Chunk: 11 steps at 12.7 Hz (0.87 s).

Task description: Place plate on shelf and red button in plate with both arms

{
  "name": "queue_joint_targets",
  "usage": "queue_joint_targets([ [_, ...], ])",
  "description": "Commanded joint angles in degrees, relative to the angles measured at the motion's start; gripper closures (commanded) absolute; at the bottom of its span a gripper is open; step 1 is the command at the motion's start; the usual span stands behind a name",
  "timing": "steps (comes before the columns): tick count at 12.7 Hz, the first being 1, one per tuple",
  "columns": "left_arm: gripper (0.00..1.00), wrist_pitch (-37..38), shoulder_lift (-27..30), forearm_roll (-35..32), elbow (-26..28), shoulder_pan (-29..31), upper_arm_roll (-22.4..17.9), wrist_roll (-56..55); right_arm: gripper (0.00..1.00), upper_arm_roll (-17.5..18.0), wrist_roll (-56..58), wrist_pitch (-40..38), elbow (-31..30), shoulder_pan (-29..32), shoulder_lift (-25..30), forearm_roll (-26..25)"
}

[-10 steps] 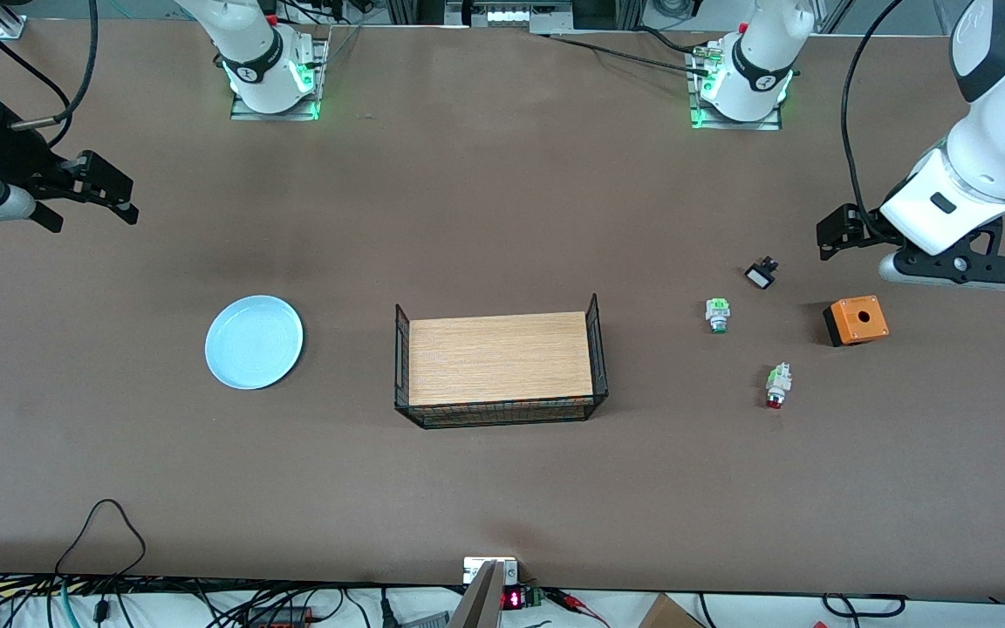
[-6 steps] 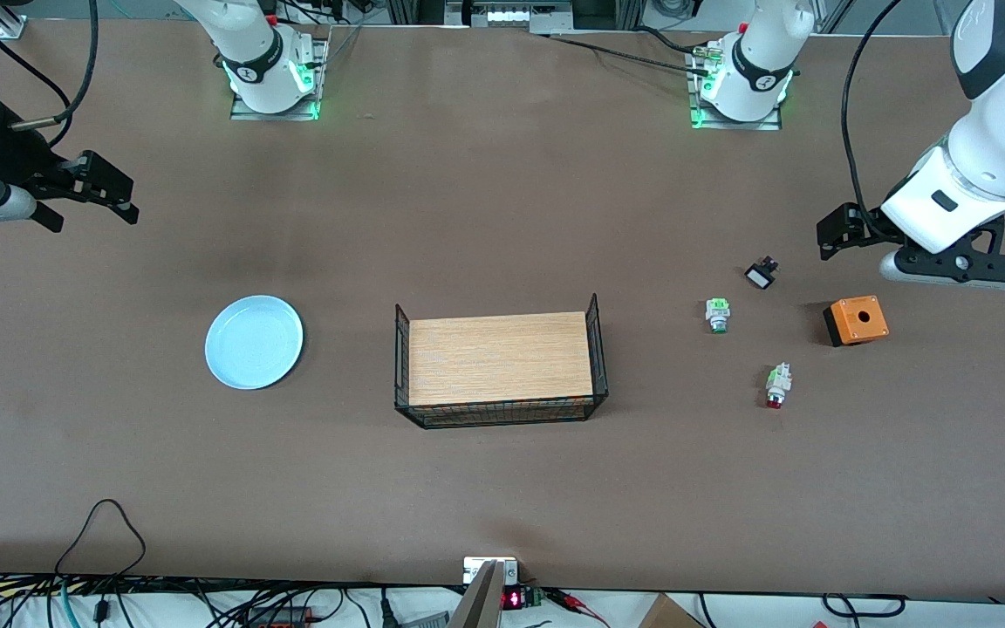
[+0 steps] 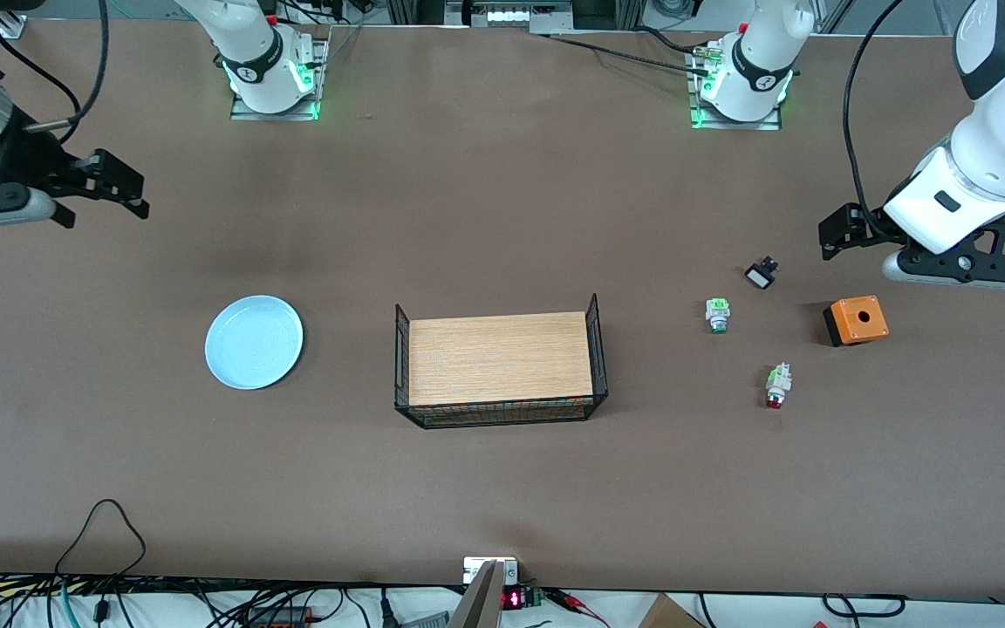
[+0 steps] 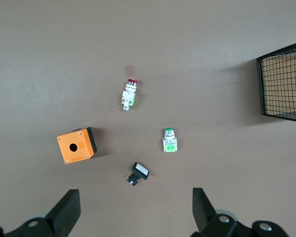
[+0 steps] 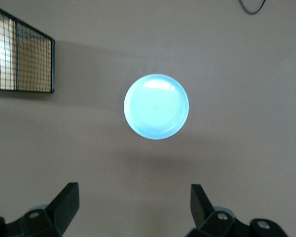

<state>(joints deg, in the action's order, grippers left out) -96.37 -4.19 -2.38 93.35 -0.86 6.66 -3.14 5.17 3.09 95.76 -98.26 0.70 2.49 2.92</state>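
Note:
The pale blue plate (image 3: 254, 342) lies flat on the table toward the right arm's end; it also shows in the right wrist view (image 5: 156, 106). The red button (image 3: 776, 385), a whitish body with a red cap, lies on its side toward the left arm's end and also shows in the left wrist view (image 4: 129, 94). My left gripper (image 3: 836, 234) is open and empty, up over bare table by a small black switch (image 4: 138, 173); it also shows in its own wrist view (image 4: 134, 202). My right gripper (image 3: 123, 187) is open and empty over bare table, apart from the plate; it also shows in its own wrist view (image 5: 133, 195).
A wire basket (image 3: 597, 349) with a wooden floor stands mid-table. A green-capped switch (image 3: 717, 314), the black switch (image 3: 761, 275) and an orange box with a hole (image 3: 856, 320) lie around the red button.
My right gripper has shifted slightly toward the middle of the table. My left gripper has barely moved. Nothing on the table has moved.

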Motion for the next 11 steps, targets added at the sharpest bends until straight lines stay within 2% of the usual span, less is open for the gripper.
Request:
queue_joint_targets([
  [1, 0.00, 1.1, 0.2, 1.0, -0.8, 0.2, -0.1, 0.4, 0.00, 0.5, 5.4, -1.4, -2.7, 0.3, -0.6, 1.0],
  [2, 0.00, 1.1, 0.1, 1.1, -0.8, 0.2, 0.0, 0.4, 0.00, 0.4, 11.9, -1.4, -4.2, 0.1, -1.0, 1.0],
  [6, 0.00, 1.1, 0.2, 1.0, -0.8, 0.1, 0.0, 0.4, 0.00, 0.4, 25.6, 3.5, -12.0, -0.1, -1.2, 1.0],
  [9, 0.00, 1.1, 0.1, 1.0, -0.9, 0.0, 0.0, 0.4, 0.00, 0.4, 41.3, 15.6, -21.8, -0.3, -1.4, 1.0],
  [11, 0.00, 1.1, 0.2, 1.0, -0.9, -0.1, 0.0, 0.3, 0.00, 0.4, 48.5, 19.6, -24.9, -0.4, -3.4, 0.9],
])
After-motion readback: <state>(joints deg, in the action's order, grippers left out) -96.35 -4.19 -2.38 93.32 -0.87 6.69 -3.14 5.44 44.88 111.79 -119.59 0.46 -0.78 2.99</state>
